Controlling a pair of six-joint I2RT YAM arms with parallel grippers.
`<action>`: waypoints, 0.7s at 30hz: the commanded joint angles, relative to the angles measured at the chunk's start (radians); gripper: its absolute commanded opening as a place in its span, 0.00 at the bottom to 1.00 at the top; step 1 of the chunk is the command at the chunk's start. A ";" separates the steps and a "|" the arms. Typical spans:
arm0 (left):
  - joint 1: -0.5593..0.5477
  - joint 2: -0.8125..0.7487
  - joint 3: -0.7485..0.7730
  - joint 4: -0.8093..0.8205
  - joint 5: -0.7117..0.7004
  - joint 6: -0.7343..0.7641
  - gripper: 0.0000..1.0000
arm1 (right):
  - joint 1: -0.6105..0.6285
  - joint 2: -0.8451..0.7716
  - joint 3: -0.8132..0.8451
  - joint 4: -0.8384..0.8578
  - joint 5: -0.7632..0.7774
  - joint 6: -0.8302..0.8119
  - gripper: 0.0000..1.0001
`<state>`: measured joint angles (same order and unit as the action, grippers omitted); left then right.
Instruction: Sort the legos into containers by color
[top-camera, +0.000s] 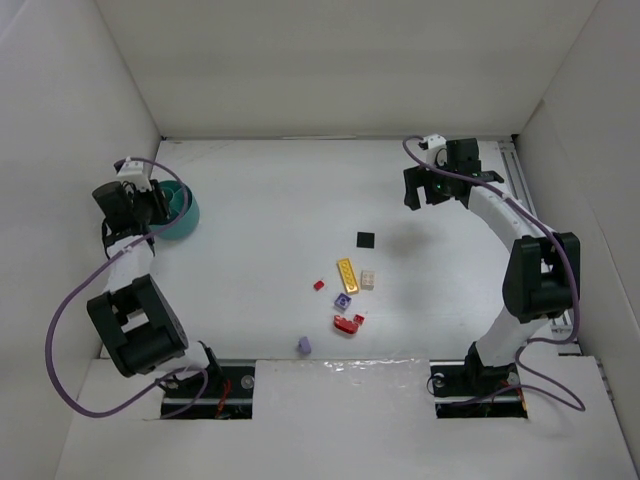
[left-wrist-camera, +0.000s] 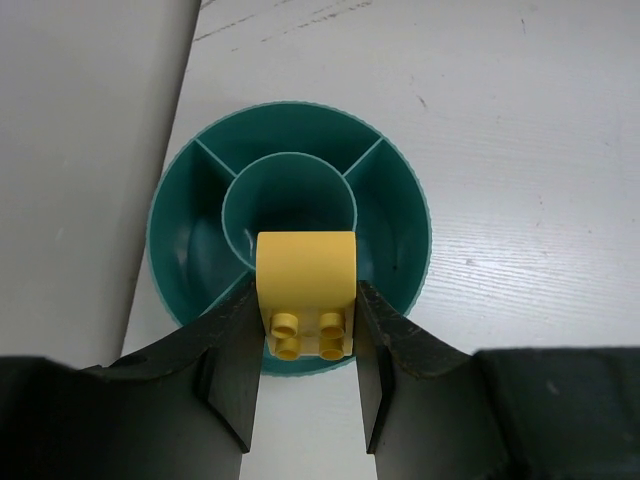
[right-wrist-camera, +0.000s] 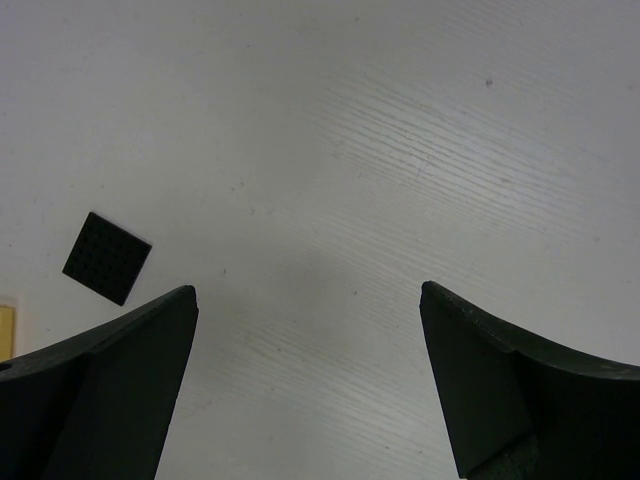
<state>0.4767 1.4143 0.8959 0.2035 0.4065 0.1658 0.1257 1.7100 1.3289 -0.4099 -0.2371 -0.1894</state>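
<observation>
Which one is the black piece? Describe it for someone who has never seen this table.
On the white table, find the scatter of small bricks near the middle. The black square lies at its far edge, beyond the yellow plate. It is the only black piece, flat and alone.

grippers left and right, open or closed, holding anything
Left gripper: closed on a yellow brick, above the teal bowl.
Right gripper: open, holding nothing.
</observation>
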 joint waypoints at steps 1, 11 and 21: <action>-0.007 0.018 -0.009 0.056 0.002 -0.011 0.08 | 0.006 0.008 0.047 0.040 -0.021 0.008 0.97; -0.007 0.046 0.000 0.065 -0.026 -0.011 0.12 | 0.006 0.017 0.047 0.040 -0.030 0.008 0.97; -0.007 0.023 -0.009 0.056 -0.015 -0.022 0.59 | 0.006 0.027 0.056 0.040 -0.030 0.008 0.97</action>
<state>0.4686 1.4712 0.8959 0.2218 0.3813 0.1535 0.1257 1.7298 1.3403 -0.4091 -0.2478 -0.1867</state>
